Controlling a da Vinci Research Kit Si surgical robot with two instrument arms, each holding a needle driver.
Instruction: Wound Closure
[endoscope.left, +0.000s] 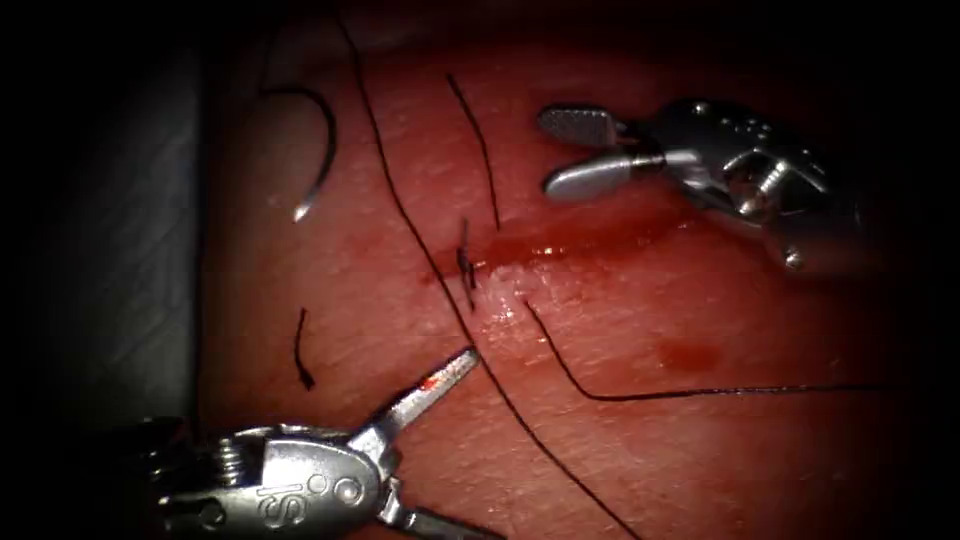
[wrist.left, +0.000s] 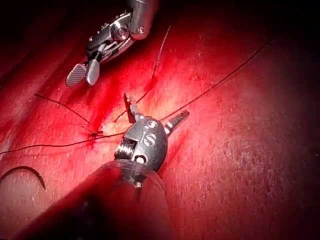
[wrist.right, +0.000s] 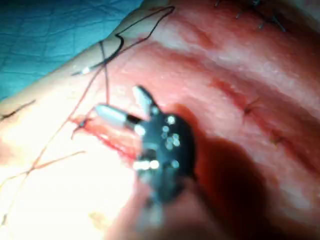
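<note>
The curved needle (endoscope.left: 318, 150) lies free on the tissue (endoscope.left: 700, 450), left of the cut and not in it; neither tool holds it. The cut (endoscope.left: 570, 245) is a wet red line with a dark knot (endoscope.left: 466, 262) at its left end. A long thread (endoscope.left: 400, 215) runs diagonally past the knot. My right tool (endoscope.left: 565, 150) hovers open just above the cut, holding nothing. My left tool (endoscope.left: 485, 445) is below the knot with its jaws spread wide and empty, and the thread passes close by its upper jaw. The needle (wrist.left: 25, 172) (wrist.right: 107, 60) also lies flat in both wrist views.
Two threads end near the knot but apart from it, one going up (endoscope.left: 480, 150) and one trailing off right (endoscope.left: 650, 393). A short cut end of thread (endoscope.left: 300, 350) lies at lower left. Red fluid (endoscope.left: 690, 355) spots the tissue. Older stitches (wrist.right: 250, 107) sit beyond the right tool (wrist.right: 120, 101).
</note>
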